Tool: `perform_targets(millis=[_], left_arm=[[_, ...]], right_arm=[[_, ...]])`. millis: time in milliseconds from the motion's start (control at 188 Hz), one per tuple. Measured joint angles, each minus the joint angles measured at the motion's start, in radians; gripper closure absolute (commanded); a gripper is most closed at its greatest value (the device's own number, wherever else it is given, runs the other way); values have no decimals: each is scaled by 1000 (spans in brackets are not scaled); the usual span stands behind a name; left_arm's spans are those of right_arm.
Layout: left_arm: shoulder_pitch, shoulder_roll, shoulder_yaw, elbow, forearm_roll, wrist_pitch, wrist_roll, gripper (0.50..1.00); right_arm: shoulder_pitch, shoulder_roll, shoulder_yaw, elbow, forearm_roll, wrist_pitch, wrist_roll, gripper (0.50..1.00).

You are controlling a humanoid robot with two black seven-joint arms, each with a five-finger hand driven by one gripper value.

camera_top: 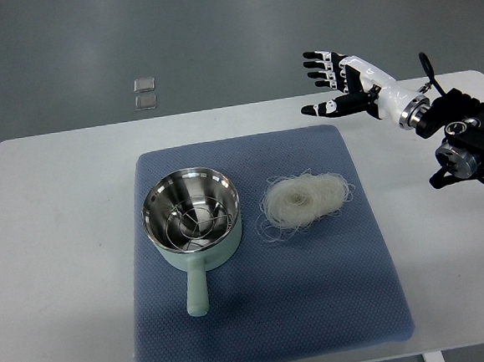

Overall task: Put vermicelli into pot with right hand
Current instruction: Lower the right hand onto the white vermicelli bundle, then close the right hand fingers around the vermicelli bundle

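Vermicelli lies in a loose, pale nest on the blue-grey mat, at about 3 o'clock from the pot and just beside it, with a narrow strip of bare mat between the two. A few stray strands curl out past the nest's edge, mostly on its lower left side toward the pot.

You see the pot as a mint-green body with a shiny steel interior and a wire rack sitting inside it. Its handle points to 6 o'clock, toward the robot's side of the mat. The pot stands upright with its mouth uncovered.

Your right hand comes in from the right edge and hangs at about 1 o'clock from the vermicelli, over the white table just past the mat's far right corner. Its fingers are spread and straight, the thumb held apart below them, gripping nothing. It is well apart from the nest and not touching mat or table that you can tell.

Nothing sits between the hand and the vermicelli, nor between the vermicelli and the pot.

Beyond the table, at 11 o'clock from the pot, two small clear square items lie on the grey floor, one just behind the other.
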Motion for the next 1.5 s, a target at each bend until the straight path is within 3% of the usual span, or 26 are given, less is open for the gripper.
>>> perform_targets(millis=[363, 666, 896, 1104, 1498], left_arm=[[0, 0, 0, -1, 0, 0, 0, 500], [0, 0, -1, -4, 0, 0, 0, 500], [0, 0, -2, -5, 1, 0, 0, 500], [0, 0, -2, -6, 1, 0, 0, 500], [0, 0, 0, -10, 1, 0, 0, 500]], right_arm=[[231, -94, -392, 123, -342, 10, 0, 576], [337, -99, -577, 157, -432, 51, -5, 576], [355, -76, -648, 162, -456, 62, -22, 576], [355, -34, -666, 141, -468, 11, -63, 579], [351, -18, -713, 114, -469, -3, -67, 581]])
